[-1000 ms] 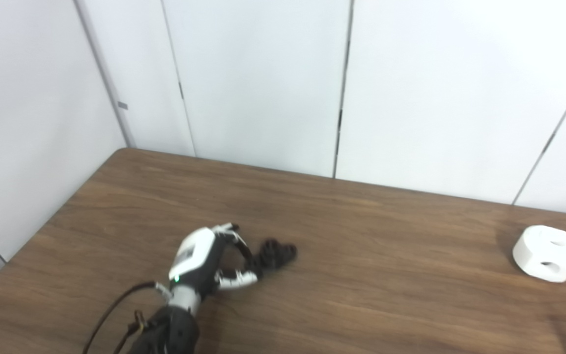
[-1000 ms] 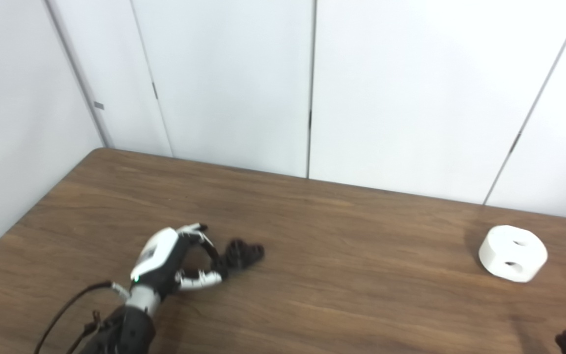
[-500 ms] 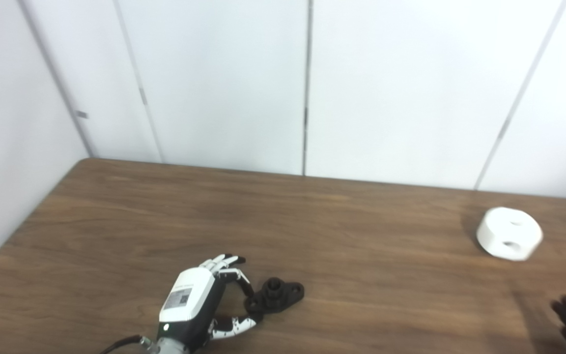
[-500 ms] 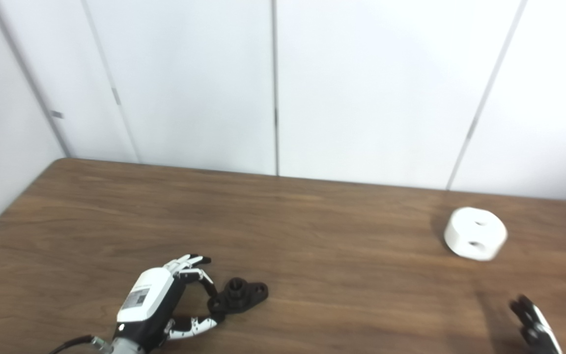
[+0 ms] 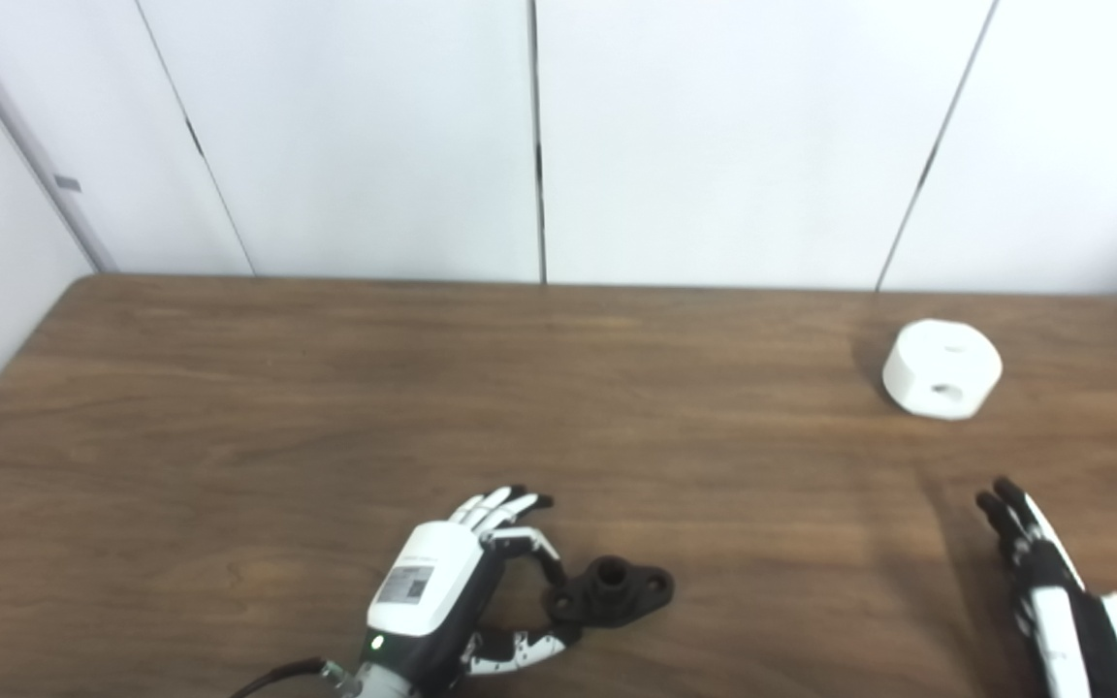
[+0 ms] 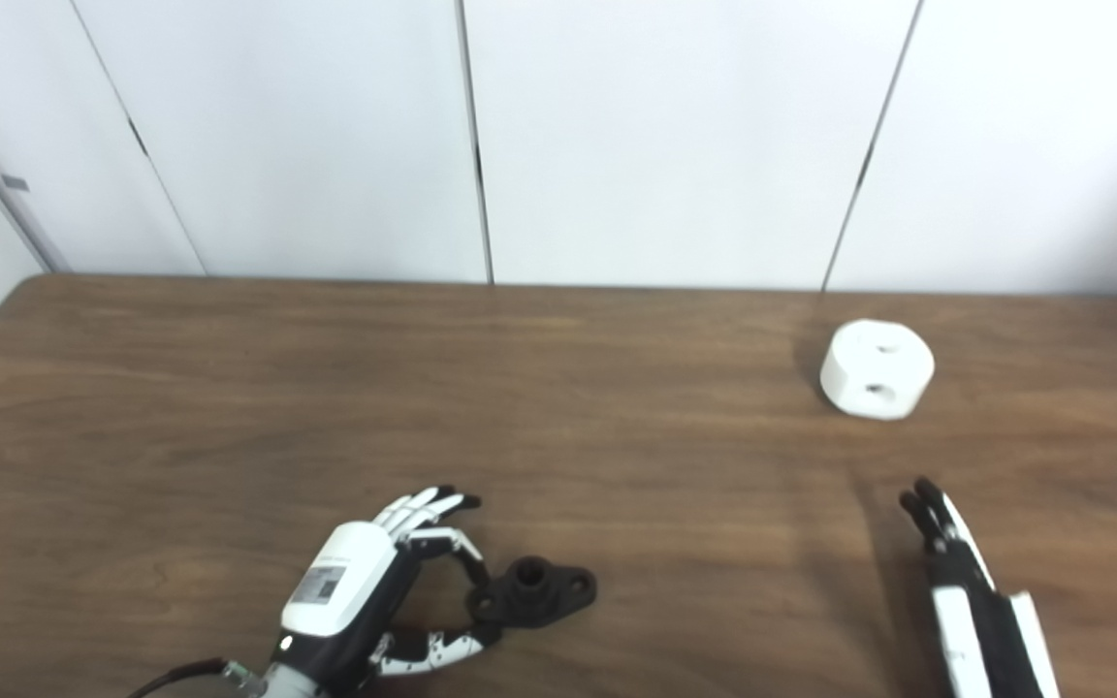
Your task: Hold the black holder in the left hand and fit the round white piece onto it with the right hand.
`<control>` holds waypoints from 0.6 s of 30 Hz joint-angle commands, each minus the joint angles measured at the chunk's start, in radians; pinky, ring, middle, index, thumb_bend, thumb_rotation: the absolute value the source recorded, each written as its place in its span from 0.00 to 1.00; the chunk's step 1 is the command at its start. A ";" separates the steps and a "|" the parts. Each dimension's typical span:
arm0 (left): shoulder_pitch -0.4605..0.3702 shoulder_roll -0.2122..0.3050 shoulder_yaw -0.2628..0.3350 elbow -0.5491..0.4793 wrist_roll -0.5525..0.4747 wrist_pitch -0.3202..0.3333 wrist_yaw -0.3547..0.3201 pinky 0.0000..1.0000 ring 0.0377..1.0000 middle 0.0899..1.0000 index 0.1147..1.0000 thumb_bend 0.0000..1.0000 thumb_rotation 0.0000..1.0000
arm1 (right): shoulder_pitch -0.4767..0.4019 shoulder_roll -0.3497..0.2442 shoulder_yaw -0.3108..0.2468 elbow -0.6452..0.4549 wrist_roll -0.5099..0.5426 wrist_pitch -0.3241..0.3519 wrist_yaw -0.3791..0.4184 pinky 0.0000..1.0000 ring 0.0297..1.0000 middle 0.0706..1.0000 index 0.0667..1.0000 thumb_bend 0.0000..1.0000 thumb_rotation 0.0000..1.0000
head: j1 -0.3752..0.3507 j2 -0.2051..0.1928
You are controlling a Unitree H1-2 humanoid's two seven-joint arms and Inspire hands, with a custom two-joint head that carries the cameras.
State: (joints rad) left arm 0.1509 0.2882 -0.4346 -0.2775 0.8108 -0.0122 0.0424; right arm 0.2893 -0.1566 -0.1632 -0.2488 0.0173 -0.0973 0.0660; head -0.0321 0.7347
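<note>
Left eye view: left hand (image 5: 432,606) fingers pinch black holder (image 5: 612,592); right hand (image 5: 1053,591) fingers extended together.

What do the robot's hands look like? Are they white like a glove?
Partly. The left hand has a smooth white shell on its back with a small printed label and a tiny green light near the wrist. Its fingers are white with black tips, and the inner parts look black. A dark cable runs from the wrist. The right hand is black with white panels and dark fingertips.
</note>
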 commanded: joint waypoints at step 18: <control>0.017 0.017 -0.021 -0.001 -0.001 -0.065 -0.127 0.93 0.92 0.85 0.42 0.51 0.05 | -0.003 0.012 0.040 -0.063 0.004 0.068 -0.036 1.00 0.96 0.92 0.92 0.58 1.00 | -0.124 0.019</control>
State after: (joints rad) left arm 0.1504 0.2874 -0.4508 -0.2781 0.7844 -0.0872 -0.0415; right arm 0.2883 -0.1514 -0.1295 -0.2929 0.0107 -0.0292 0.0229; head -0.1533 0.7563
